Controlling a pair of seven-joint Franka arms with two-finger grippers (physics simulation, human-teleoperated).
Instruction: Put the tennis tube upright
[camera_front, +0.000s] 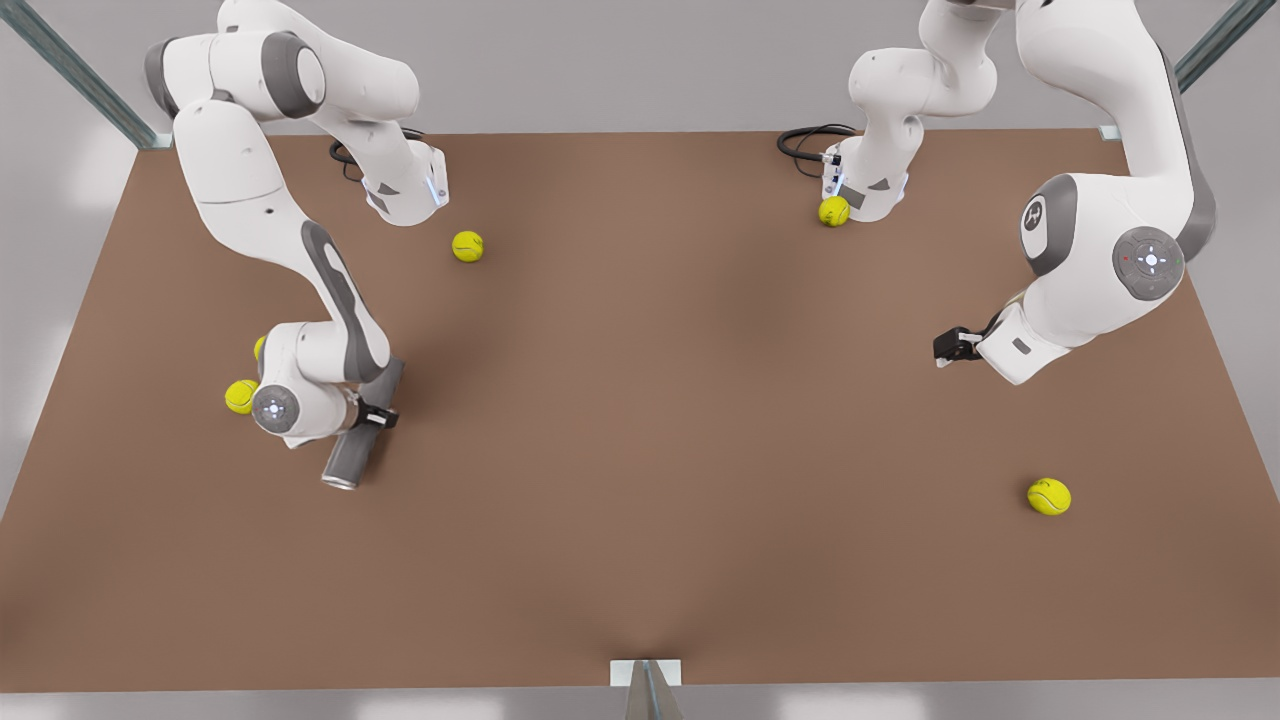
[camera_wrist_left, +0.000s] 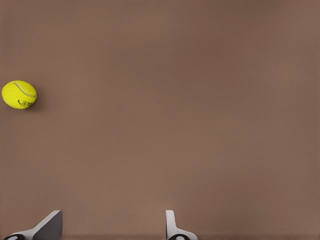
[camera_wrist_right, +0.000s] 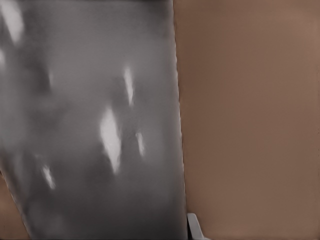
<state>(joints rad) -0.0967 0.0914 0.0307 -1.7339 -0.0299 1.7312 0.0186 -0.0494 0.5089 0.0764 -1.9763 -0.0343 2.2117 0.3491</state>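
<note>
Grey tube (camera_front: 362, 428) is lying flat; your right gripper (camera_front: 378, 415) is pinching its middle, ready to tip it. Your left gripper (camera_front: 948, 347) is waiting spread, over bare table (camera_front: 680, 420).

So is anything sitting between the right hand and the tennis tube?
Nothing visible does. The right hand is already at the tennis tube, which lies flat on the table. The nearest tennis balls lie behind the arm. The left hand waits, open.

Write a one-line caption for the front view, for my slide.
Right gripper at the lying tennis tube; left gripper waits open over the brown table.
</note>
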